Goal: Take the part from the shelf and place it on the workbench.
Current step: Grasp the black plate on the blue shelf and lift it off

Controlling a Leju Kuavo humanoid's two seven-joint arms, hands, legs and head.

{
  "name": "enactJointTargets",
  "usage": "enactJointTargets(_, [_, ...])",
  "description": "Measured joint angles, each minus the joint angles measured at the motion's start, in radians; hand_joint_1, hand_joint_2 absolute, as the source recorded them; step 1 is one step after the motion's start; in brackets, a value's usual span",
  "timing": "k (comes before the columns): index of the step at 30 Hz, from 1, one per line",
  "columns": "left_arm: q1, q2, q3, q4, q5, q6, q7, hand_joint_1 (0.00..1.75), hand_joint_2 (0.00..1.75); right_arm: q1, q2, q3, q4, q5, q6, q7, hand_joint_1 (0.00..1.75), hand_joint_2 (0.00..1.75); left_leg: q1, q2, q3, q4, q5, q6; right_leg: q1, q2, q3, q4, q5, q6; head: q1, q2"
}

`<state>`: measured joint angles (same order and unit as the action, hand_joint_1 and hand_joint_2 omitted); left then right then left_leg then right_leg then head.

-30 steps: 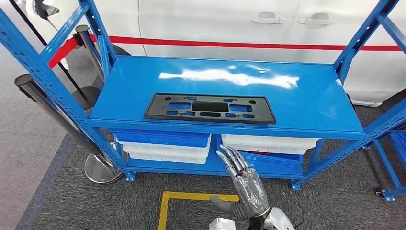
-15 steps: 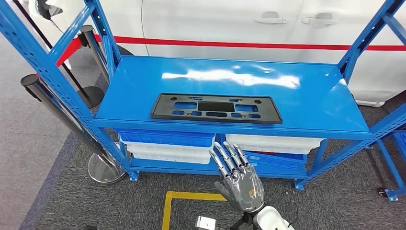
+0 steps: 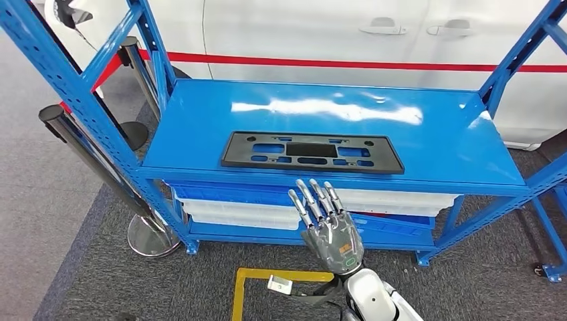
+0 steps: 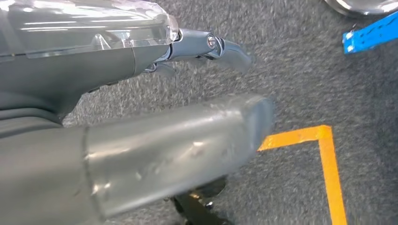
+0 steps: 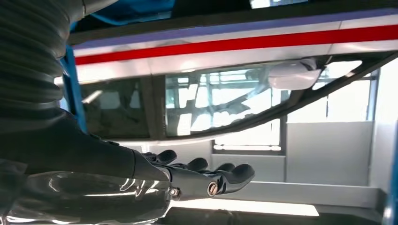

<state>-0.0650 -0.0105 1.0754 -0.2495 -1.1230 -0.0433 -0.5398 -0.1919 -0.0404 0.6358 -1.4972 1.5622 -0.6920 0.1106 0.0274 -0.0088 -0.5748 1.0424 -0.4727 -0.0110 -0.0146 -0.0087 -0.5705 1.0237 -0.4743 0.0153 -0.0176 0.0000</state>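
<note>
A flat black plastic part [image 3: 312, 152] with several cut-outs lies near the front of the blue shelf top [image 3: 428, 144]. In the head view my right hand [image 3: 327, 224] is raised in front of the shelf's front edge, just below the part, with its fingers straight, spread and holding nothing. In the right wrist view the same hand [image 5: 197, 180] reaches out flat with the white car beyond it. My left hand [image 4: 187, 131] hangs over the grey carpet, its thumb and one dark finger [image 4: 220, 46] extended around nothing.
Blue and white bins [image 3: 234, 207] sit on the lower shelf. A black stanchion post [image 3: 87, 154] with a chrome base [image 3: 150, 237] stands to the left of the blue upright [image 3: 80, 93]. A white car [image 3: 334, 33] is behind. Yellow tape [image 3: 267, 277] marks the carpet.
My right hand has moved only a little and is still just below the front edge of the shelf top. The whole view has shifted slightly, so the camera moved.
</note>
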Motion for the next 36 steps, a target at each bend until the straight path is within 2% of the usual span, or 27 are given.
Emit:
enactJointTargets(2, [0.001,0.0,0.0,0.0,0.002,-0.008,-0.001,0.0,0.0,0.001,0.01,-0.008,0.011,-0.014,0.0,-0.029,0.0,1.75,0.0,0.001,-0.001,-0.005,0.005,0.016,-0.004,0.001,-0.011,0.024,-0.019,0.007,0.003,0.0])
enactJointTargets(3, [0.001,0.001,0.001,0.0,0.006,-0.013,-0.001,0.0,0.0,0.001,0.016,-0.013,0.017,-0.027,-0.001,-0.043,0.0,1.75,0.0,0.001,-0.001,-0.007,0.008,0.024,-0.005,0.002,-0.031,0.066,-0.045,0.01,0.006,0.0])
enactJointTargets(5, [0.001,0.003,0.004,0.0,0.015,-0.023,-0.001,0.0,0.0,0.005,0.026,-0.023,0.032,-0.05,-0.001,-0.066,0.0,1.75,-0.004,0.002,-0.004,-0.008,0.009,0.032,-0.005,0.003,-0.095,0.197,-0.11,0.012,0.011,0.0])
enactJointTargets(6, [0.002,0.004,0.006,0.0,0.018,-0.026,-0.001,0.0,0.0,0.008,0.029,-0.025,0.039,-0.058,-0.001,-0.073,0.0,1.75,-0.007,0.002,-0.006,-0.008,0.009,0.034,-0.005,0.004,-0.126,0.257,-0.129,0.012,0.011,0.0])
enactJointTargets(7, [0.003,0.004,0.008,0.0,0.02,-0.029,-0.001,0.0,0.0,0.011,0.033,-0.027,0.045,-0.065,-0.001,-0.078,0.0,1.75,-0.01,0.002,-0.006,-0.008,0.008,0.035,-0.004,0.004,-0.143,0.286,-0.129,0.01,0.011,0.0])
enactJointTargets(8, [0.004,0.005,0.01,0.0,0.02,-0.031,0.0,0.0,0.0,0.013,0.037,-0.028,0.052,-0.074,-0.001,-0.085,0.0,1.75,-0.012,0.001,-0.005,-0.008,0.007,0.037,-0.002,0.004,-0.14,0.276,-0.11,0.005,0.012,0.0])
enactJointTargets(9, [0.004,0.005,0.013,0.0,0.02,-0.033,0.0,0.0,0.0,0.014,0.041,-0.03,0.057,-0.087,-0.001,-0.092,0.0,1.75,-0.015,0.0,-0.003,-0.008,0.005,0.038,0.001,0.005,-0.119,0.229,-0.075,-0.002,0.012,0.0])
enactJointTargets(10, [0.004,0.005,0.015,0.0,0.02,-0.035,0.0,0.0,0.0,0.013,0.047,-0.034,0.063,-0.102,-0.001,-0.101,0.0,1.75,-0.017,-0.001,0.0,-0.008,0.004,0.038,0.006,0.005,-0.086,0.158,-0.038,-0.013,0.012,0.0])
enactJointTargets(11, [0.004,0.005,0.018,0.0,0.019,-0.037,0.0,0.0,0.0,0.012,0.053,-0.038,0.068,-0.118,-0.001,-0.11,0.0,1.75,-0.02,-0.001,0.001,-0.008,0.002,0.037,0.012,0.005,-0.054,0.09,-0.012,-0.025,0.012,0.0])
enactJointTargets(12, [0.004,0.006,0.02,0.0,0.019,-0.039,0.0,0.0,0.0,0.01,0.058,-0.041,0.074,-0.132,-0.002,-0.117,0.0,1.75,-0.021,-0.001,0.001,-0.008,0.0,0.034,0.016,0.004,-0.031,0.04,0.001,-0.034,0.012,0.0])
enactJointTargets(13, [0.005,0.007,0.021,0.0,0.019,-0.04,0.0,0.0,0.0,0.009,0.064,-0.044,0.079,-0.145,-0.002,-0.123,0.0,1.75,-0.021,0.0,0.001,-0.008,-0.001,0.03,0.02,0.004,-0.019,0.013,0.003,-0.039,0.012,0.0])
enactJointTargets(15, [0.006,0.008,0.024,0.0,0.019,-0.042,0.0,0.0,0.0,0.008,0.073,-0.047,0.088,-0.163,-0.002,-0.131,0.0,1.75,-0.019,0.0,0.002,-0.012,-0.003,0.018,0.022,0.005,-0.016,0.002,0.0,-0.041,0.013,0.0])
enactJointTargets(17, [0.006,0.01,0.024,0.0,0.018,-0.043,0.0,0.0,0.0,0.008,0.081,-0.049,0.094,-0.172,-0.002,-0.135,0.0,1.75,-0.019,0.002,0.003,-0.001,-0.013,0.008,0.015,0.006,-0.004,-0.013,0.004,-0.042,0.012,0.0])
enactJointTargets(18, [0.006,0.011,0.025,0.001,0.018,-0.044,0.0,0.0,0.0,0.007,0.085,-0.05,0.097,-0.175,-0.002,-0.136,0.0,1.75,-0.019,0.003,-0.009,0.03,-0.03,0.004,0.012,0.005,0.004,-0.021,0.005,-0.044,0.011,0.0])
enactJointTargets(19, [0.006,0.013,0.025,0.001,0.018,-0.044,0.0,0.0,0.0,0.007,0.089,-0.05,0.1,-0.176,-0.002,-0.136,0.0,1.75,-0.018,0.003,-0.034,0.084,-0.055,0.0,0.01,0.004,0.012,-0.025,0.004,-0.046,0.009,0.0])
enactJointTargets(21, [0.008,0.017,0.025,0.001,0.019,-0.044,0.0,0.0,0.0,0.008,0.093,-0.05,0.108,-0.177,-0.002,-0.137,0.0,1.75,-0.016,0.003,-0.105,0.213,-0.1,-0.007,0.01,0.003,0.021,-0.025,-0.004,-0.049,0.007,0.0])
enactJointTargets(22, [0.01,0.018,0.026,0.001,0.018,-0.044,0.0,0.0,0.0,0.009,0.094,-0.05,0.112,-0.177,-0.003,-0.137,0.0,1.75,-0.015,0.003,-0.132,0.252,-0.104,-0.009,0.011,0.003,0.026,-0.025,-0.008,-0.049,0.007,0.0])
enactJointTargets(23, [0.012,0.018,0.026,0.001,0.018,-0.044,0.0,0.0,0.0,0.01,0.095,-0.05,0.116,-0.181,-0.003,-0.137,0.0,1.75,-0.013,0.004,-0.141,0.254,-0.087,-0.011,0.01,0.004,0.033,-0.024,-0.014,-0.048,0.007,0.0])
enactJointTargets(24, [0.013,0.019,0.026,0.001,0.018,-0.044,0.0,0.0,0.0,0.011,0.096,-0.051,0.119,-0.186,-0.003,-0.138,0.0,1.75,-0.012,0.004,-0.131,0.216,-0.05,-0.012,0.01,0.004,0.042,-0.024,-0.021,-0.046,0.006,0.0])
enactJointTargets(25, [0.013,0.02,0.026,0.001,0.018,-0.044,0.0,0.0,0.0,0.012,0.098,-0.051,0.122,-0.194,-0.003,-0.139,0.0,1.75,-0.01,0.005,-0.107,0.151,-0.006,-0.013,0.01,0.005,0.052,-0.022,-0.029,-0.043,0.006,0.0])
enactJointTargets(26, [0.013,0.021,0.027,0.001,0.018,-0.044,0.0,0.0,0.0,0.011,0.1,-0.052,0.125,-0.202,-0.003,-0.139,0.0,1.75,-0.011,0.006,-0.08,0.089,0.026,-0.012,0.011,0.005,0.059,-0.02,-0.038,-0.038,0.006,0.0])
enactJointTargets(27, [0.013,0.022,0.028,0.001,0.018,-0.044,0.001,0.0,0.0,0.011,0.102,-0.053,0.127,-0.209,-0.002,-0.14,0.0,1.75,-0.012,0.007,-0.058,0.039,0.044,-0.008,0.013,0.006,0.063,-0.017,-0.045,-0.033,0.005,0.0])
enactJointTargets(28, [0.014,0.022,0.03,0.001,0.018,-0.044,0.001,0.0,0.0,0.011,0.103,-0.054,0.128,-0.215,-0.002,-0.139,0.0,1.75,-0.013,0.007,-0.046,0.013,0.047,-0.003,0.015,0.006,0.064,-0.015,-0.05,-0.028,0.005,0.0])
enactJointTargets(31, [0.018,0.022,0.032,0.001,0.016,-0.042,0.003,0.0,0.0,0.012,0.105,-0.06,0.132,-0.229,0.004,-0.138,0.0,1.75,-0.015,0.005,-0.039,-0.001,0.032,0.019,0.016,0.007,0.067,-0.016,-0.06,-0.015,0.006,0.0])
enactJointTargets(33, [0.019,0.022,0.033,0.001,0.015,-0.041,0.004,0.0,0.0,0.009,0.107,-0.065,0.133,-0.237,0.011,-0.136,0.0,1.75,-0.012,0.005,-0.027,-0.008,0.027,0.033,0.013,0.007,0.052,0.024,-0.084,-0.005,0.009,0.0])
enactJointTargets(34, [0.018,0.022,0.034,0.001,0.013,-0.041,0.005,0.0,0.0,0.007,0.107,-0.067,0.136,-0.241,0.015,-0.135,0.0,1.75,-0.012,0.005,-0.022,-0.01,0.024,0.039,0.012,0.007,0.025,0.076,-0.106,-0.001,0.011,0.0])
enactJointTargets(36, [0.017,0.023,0.038,0.001,0.009,-0.039,0.009,0.0,0.0,0.005,0.108,-0.074,0.147,-0.25,0.02,-0.131,0.0,1.75,-0.013,0.004,-0.017,-0.01,0.017,0.046,0.01,0.007,-0.063,0.211,-0.147,0.004,0.014,0.0])
